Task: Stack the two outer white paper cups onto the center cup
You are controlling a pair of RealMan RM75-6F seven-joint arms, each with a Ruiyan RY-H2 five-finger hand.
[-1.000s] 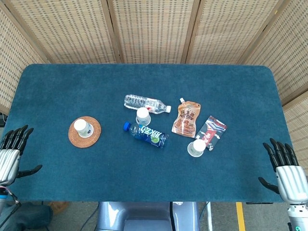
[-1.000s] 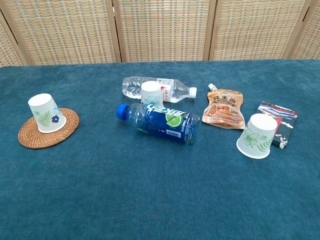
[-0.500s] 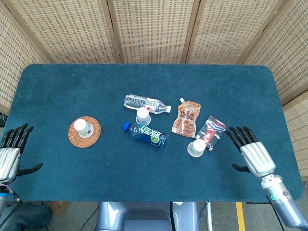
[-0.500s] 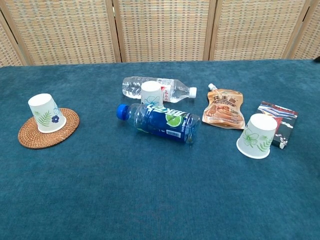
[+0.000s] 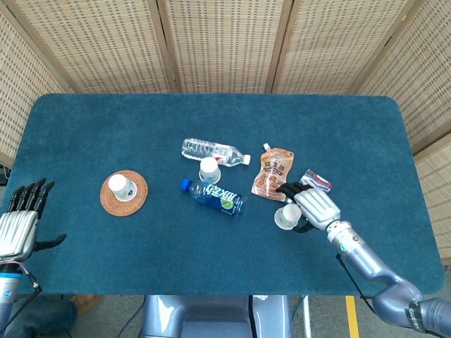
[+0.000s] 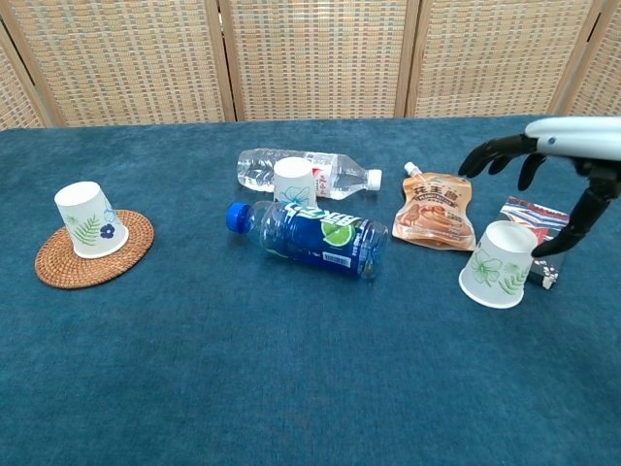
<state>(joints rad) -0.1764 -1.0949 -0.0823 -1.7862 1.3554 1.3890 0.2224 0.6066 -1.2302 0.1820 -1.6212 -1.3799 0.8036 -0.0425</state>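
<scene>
Three white paper cups stand upside down on the blue table. The left cup [image 5: 121, 186] [image 6: 89, 219] sits on a woven coaster [image 5: 125, 193] [image 6: 94, 249]. Between two lying bottles stands the center cup [image 5: 209, 170] [image 6: 295, 182]. My right hand [image 5: 313, 208] [image 6: 558, 146] hovers over the right cup [image 5: 287, 217] [image 6: 499, 264], fingers spread above it and thumb down beside its right side; I see no grip. At the table's near left edge my left hand [image 5: 21, 224] is open and holds nothing; it shows only in the head view.
A clear water bottle [image 6: 310, 171] lies behind the center cup and a blue-labelled bottle [image 6: 306, 238] lies in front of it. A brown spout pouch [image 6: 435, 212] and a black snack packet [image 6: 543, 233] lie close to the right cup.
My right hand has swept in from the table's near right edge to over the right cup. The left hand has barely shifted. No cup has moved.
</scene>
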